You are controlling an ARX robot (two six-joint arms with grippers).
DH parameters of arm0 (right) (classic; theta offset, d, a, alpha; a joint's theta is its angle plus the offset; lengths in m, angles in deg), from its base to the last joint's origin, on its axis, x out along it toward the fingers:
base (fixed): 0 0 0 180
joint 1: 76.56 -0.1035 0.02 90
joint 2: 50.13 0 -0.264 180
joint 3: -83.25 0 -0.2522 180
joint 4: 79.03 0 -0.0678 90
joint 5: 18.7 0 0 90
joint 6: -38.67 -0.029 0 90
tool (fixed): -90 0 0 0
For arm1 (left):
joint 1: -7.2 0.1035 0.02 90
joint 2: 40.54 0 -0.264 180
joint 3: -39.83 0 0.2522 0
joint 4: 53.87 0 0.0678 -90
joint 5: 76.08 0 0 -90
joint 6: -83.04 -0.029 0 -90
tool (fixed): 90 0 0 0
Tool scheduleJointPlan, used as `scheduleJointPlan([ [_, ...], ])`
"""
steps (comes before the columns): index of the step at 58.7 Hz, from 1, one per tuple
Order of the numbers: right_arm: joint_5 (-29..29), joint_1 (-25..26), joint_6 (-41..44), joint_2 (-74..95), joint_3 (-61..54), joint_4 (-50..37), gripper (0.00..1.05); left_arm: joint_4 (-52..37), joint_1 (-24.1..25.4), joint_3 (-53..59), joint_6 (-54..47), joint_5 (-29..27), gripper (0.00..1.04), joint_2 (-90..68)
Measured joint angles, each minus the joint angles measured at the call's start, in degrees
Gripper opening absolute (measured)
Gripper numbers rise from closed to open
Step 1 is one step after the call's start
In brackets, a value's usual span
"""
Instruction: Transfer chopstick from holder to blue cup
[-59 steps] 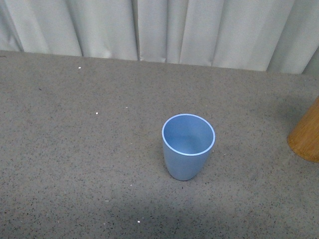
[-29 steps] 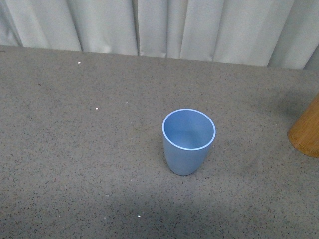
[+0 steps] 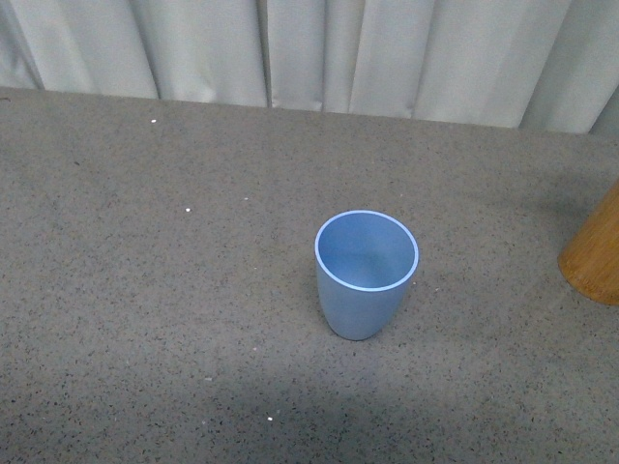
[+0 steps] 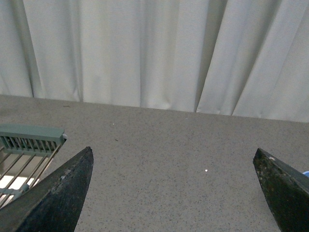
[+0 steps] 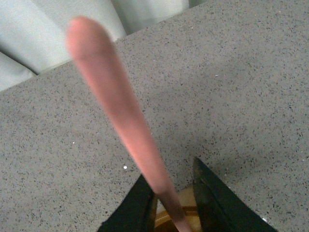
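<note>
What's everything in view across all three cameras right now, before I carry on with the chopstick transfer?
Tapered blue cup: one, light blue, upright and empty, mid-table in the front view.
Round wooden holder: one, tan, cut off at the front view's right edge.
Pink chopstick: one, pink, blurred, standing between the right gripper's fingers.
Slatted rack: one, grey-green, by the table's edge in the left wrist view.
Speckled tabletop: one, grey.
Pleated curtain: one, white, behind the table.
Left gripper: one, black, open, empty.
Right gripper: one, black, either side of the chopstick; whether it is clamped is unclear.
</note>
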Motion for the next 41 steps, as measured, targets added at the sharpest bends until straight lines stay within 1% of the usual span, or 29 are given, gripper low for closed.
scheduleJointPlan([
  [2, 0.46, -0.07, 0.26, -0.02, 0.00, -0.24, 0.05, 0.00, 0.00, 0.00, 0.00, 0.00, 0.98, 0.00],
  [4, 0.33, -0.07, 0.17, -0.04, -0.02, -0.39, 0.03, 0.00, 0.00, 0.00, 0.00, 0.00, 0.98, 0.00],
  [14, -0.02, -0.22, -0.52, -1.86, -1.20, -2.47, 0.03, 0.00, 0.00, 0.00, 0.00, 0.00, 0.98, 0.00],
  [30, 0.07, -0.42, 0.24, -8.09, -2.62, -2.32, 0.03, 0.00, 0.00, 0.00, 0.00, 0.00, 0.98, 0.00],
  [41, 0.22, -0.59, 1.97, -15.43, -4.13, -2.16, 0.03, 0.00, 0.00, 0.00, 0.00, -0.02, 0.98, 0.00],
])
